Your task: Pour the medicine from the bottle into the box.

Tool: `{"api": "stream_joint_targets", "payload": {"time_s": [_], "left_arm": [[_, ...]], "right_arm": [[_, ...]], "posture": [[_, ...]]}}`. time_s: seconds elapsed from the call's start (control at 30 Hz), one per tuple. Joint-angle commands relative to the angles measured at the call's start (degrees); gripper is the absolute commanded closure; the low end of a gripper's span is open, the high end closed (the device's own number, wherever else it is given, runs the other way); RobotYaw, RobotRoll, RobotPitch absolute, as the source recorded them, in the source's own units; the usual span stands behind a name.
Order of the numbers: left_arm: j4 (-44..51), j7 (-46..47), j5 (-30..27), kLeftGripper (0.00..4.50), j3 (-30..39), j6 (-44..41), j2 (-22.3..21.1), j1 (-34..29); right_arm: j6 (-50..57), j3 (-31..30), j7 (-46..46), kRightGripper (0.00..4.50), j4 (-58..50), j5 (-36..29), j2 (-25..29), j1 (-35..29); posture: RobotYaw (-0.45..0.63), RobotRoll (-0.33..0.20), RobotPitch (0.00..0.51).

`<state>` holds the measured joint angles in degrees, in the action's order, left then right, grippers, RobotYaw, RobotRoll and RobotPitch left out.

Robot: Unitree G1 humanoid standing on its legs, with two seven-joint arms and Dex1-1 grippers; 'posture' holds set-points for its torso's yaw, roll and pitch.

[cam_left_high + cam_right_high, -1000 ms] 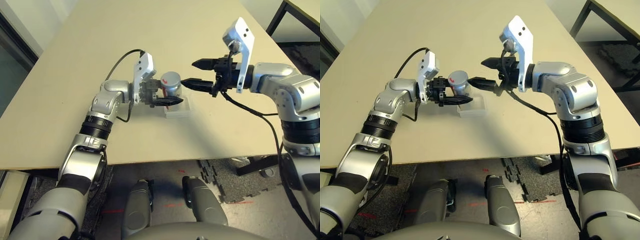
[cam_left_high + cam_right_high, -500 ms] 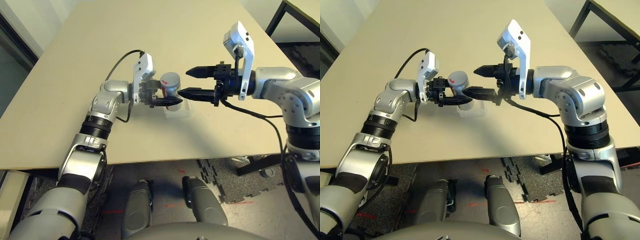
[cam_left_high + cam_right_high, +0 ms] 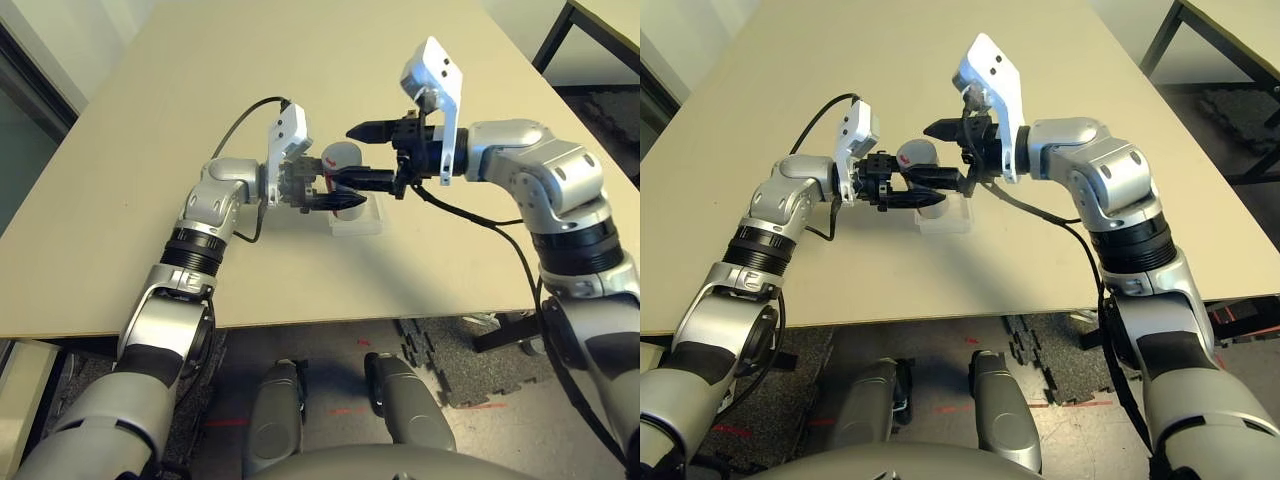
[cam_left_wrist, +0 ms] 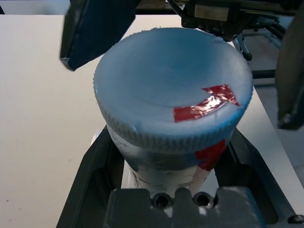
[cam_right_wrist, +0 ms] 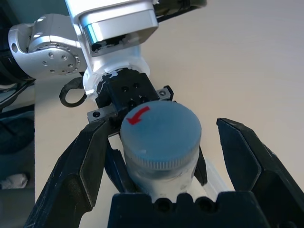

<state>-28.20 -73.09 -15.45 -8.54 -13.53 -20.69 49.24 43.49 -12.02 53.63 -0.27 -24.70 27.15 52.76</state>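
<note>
Beige tabletop (image 3: 150, 150): left gripper (image 3: 335, 203) clamps small silvery-grey capped bottle (image 3: 340, 160) upright above clear plastic box (image 3: 357, 222), steadying it; right gripper (image 3: 345, 155), jaws wide, straddles cap from 3 o'clock, probably to unscrew.

1. A pale beige table (image 3: 150, 180) spans the scene.
2. Dark interlocking floor mats (image 3: 450, 360) lie below its near edge, to the right.
3. A black-framed second table (image 3: 590, 30) stands at far right.
</note>
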Motion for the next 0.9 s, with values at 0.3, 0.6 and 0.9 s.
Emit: {"api": "stream_joint_targets", "payload": {"time_s": [0.3, 0.6, 0.9], "left_arm": [[-0.42, -0.29, 0.84, 1.65, -0.51, 0.28, -0.15, 0.51], [-0.44, -0.51, 1.13, 1.65, -0.83, 0.38, 0.06, 0.09], [-0.24, 0.33, 1.23, 1.65, -0.72, 0.86, 0.05, -0.29]], "right_arm": [[-1.02, -0.39, 1.62, 1.92, 0.64, 1.32, -1.40, 0.79], [0.89, 5.63, -2.39, 1.92, 2.03, -1.48, -4.95, 4.64], [0.11, 9.65, -7.71, 1.92, 6.94, -0.04, -6.57, 7.45]], "posture": [[-0.16, 0.000, 0.139], [-0.16, 0.000, 0.140], [-0.16, 0.000, 0.138]]}}
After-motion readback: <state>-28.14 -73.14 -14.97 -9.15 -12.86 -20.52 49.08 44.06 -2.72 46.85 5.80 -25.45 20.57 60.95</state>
